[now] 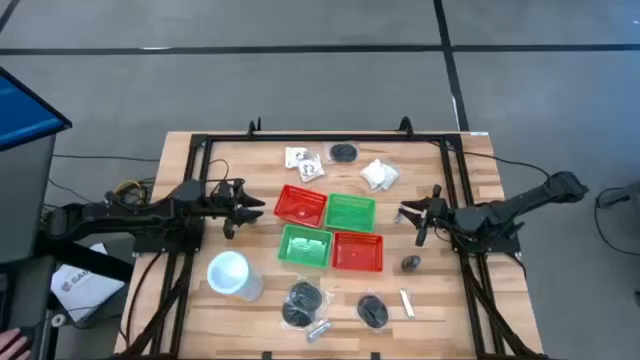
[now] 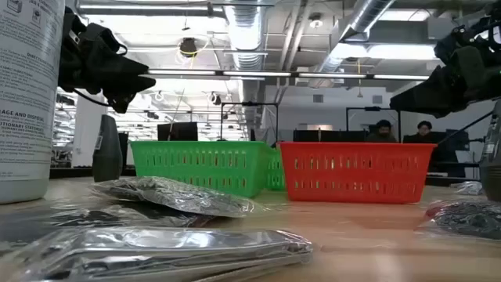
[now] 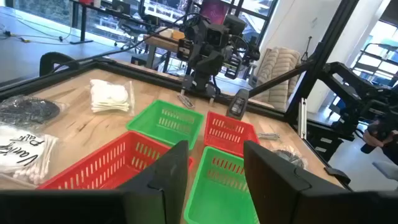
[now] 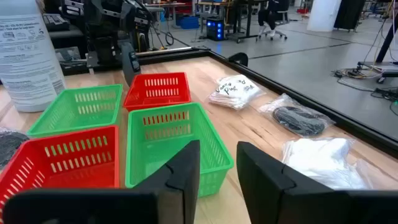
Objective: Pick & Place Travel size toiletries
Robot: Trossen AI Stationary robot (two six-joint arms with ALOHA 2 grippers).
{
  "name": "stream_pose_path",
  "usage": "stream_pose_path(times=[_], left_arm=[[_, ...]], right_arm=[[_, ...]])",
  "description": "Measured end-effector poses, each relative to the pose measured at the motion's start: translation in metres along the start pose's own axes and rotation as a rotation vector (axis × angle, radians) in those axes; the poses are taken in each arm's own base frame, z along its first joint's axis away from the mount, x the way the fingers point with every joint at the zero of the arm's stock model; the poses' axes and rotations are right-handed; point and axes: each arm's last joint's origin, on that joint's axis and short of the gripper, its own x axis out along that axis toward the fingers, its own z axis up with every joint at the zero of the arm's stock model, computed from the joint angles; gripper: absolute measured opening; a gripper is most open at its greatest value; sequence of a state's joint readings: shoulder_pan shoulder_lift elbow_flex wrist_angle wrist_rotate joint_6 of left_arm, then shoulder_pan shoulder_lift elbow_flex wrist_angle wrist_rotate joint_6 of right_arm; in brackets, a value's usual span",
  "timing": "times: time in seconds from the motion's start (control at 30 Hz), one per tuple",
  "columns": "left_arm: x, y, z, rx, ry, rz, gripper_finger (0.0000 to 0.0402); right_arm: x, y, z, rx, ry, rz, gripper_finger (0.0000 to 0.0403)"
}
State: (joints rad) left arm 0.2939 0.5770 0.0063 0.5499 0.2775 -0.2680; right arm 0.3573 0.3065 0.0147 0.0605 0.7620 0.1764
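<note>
My right pincer (image 4: pixel 214 165) hovers spread; white packet (image 4: pixel 323 155) looks light, crinkly, so I'd pinch mid-body.

Seen from above, the left gripper (image 1: pixel 252 207) hangs just beside the upper red basket (image 1: pixel 301 205), its fingers spread. The right gripper (image 1: pixel 408 216) faces it across the four baskets, fingers parted, just beyond the upper green basket (image 1: pixel 350 212). A white packet (image 1: pixel 379 175) lies near the right gripper, toward the far edge. A small dark piece (image 1: pixel 411 263) sits near it on the near side. The white cup (image 1: pixel 229 273) lies near the left gripper.
</note>
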Motion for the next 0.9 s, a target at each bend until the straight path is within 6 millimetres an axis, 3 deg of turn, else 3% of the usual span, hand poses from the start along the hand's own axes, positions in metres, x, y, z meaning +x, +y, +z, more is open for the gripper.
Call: stream_pose_path(times=[0.9], left_arm=[[-0.0001, -0.0010, 0.0035, 0.010, -0.035, -0.010, 0.0145]], right_arm=[[0.0000, 0.0001, 0.0001, 0.000, 0.000, 0.002, 0.0097]])
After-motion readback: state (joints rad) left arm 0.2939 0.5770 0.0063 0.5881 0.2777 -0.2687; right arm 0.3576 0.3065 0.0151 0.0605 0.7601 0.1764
